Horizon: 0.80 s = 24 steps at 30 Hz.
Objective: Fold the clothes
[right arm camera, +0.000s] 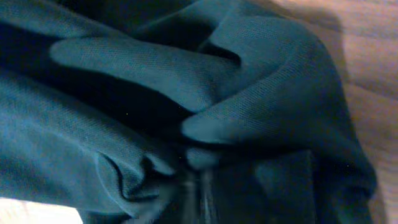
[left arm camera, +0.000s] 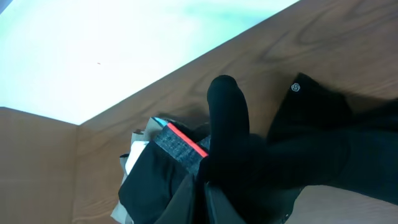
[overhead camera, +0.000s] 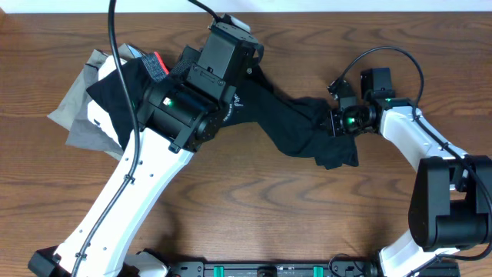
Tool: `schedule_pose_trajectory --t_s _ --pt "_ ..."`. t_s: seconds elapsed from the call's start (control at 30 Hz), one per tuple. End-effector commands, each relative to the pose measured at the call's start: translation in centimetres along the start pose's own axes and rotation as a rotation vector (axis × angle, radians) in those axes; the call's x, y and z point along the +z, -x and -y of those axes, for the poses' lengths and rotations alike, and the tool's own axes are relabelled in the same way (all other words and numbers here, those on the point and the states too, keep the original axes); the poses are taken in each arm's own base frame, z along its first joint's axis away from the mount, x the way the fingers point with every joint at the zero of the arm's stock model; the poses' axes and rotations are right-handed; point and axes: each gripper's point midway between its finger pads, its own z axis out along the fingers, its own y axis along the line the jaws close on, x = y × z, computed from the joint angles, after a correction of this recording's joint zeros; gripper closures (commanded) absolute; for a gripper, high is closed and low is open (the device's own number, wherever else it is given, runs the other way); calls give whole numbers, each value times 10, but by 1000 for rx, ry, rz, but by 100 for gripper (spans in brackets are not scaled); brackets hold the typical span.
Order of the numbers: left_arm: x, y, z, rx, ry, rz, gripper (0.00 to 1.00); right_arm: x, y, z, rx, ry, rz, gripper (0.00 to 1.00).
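Observation:
The clothes are one black shirt, stretched in a rumpled band across the wooden table between my two arms, with small white lettering near my left wrist. From above, my left gripper is hidden under its own arm. In the left wrist view the left gripper is shut on black fabric; a fold stands up above it, and a small round white logo shows. My right gripper is buried in the shirt's right end. Dark cloth fills the right wrist view, and the right gripper is shut on it.
A heap of other garments lies at the left: grey and white cloth, and a dark piece with a red band. A black cable hangs over it. The table's far edge meets a pale wall.

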Motion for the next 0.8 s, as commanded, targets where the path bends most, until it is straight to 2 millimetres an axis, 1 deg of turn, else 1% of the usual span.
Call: schedule_pose_trajectory --t_s 0.0,0.1,0.17,0.2,0.23,0.3,0.33,0.37,0.4,0.47,0.57,0.6,0.7,0.73,0.77 --pt "-13 7 -21 -48 68 32 94 -18 10 -12 -21 63 55 99" --pt "-14 6 -27 -50 99 30 94 -43 22 -15 -31 58 123 99" --pt "-14 6 -30 -51 115 29 94 -55 24 -14 -10 44 145 98" --pt "-14 6 -30 -52 117 29 94 -60 22 -13 12 34 144 95" --pt "-15 6 -32 -64 129 29 94 -60 20 -11 28 23 134 87" --pt "-17 5 -42 -110 186 31 94 -57 10 -4 67 -18 96 65" --pt "-18 4 -48 -124 217 31 94 -54 5 -1 86 -36 74 55" --pt "-20 4 -51 -137 237 34 94 -50 1 0 99 -40 56 48" --pt "-21 5 -55 -161 254 40 94 -46 -2 -2 105 -28 40 46" --pt "-24 6 -56 -186 250 51 94 -38 -1 -19 70 60 30 44" --pt "-26 7 -55 -193 227 62 94 -34 6 -60 -147 236 69 35" --pt "-26 7 -54 -193 227 62 94 -33 9 -68 -187 253 82 33" --pt "-26 7 -55 -194 227 63 94 -26 16 -84 -264 265 103 23" --pt "-26 7 -55 -193 227 62 94 -23 17 -92 -299 274 108 22" --pt "-26 7 -55 -193 227 62 94 -21 17 -95 -316 273 108 22"
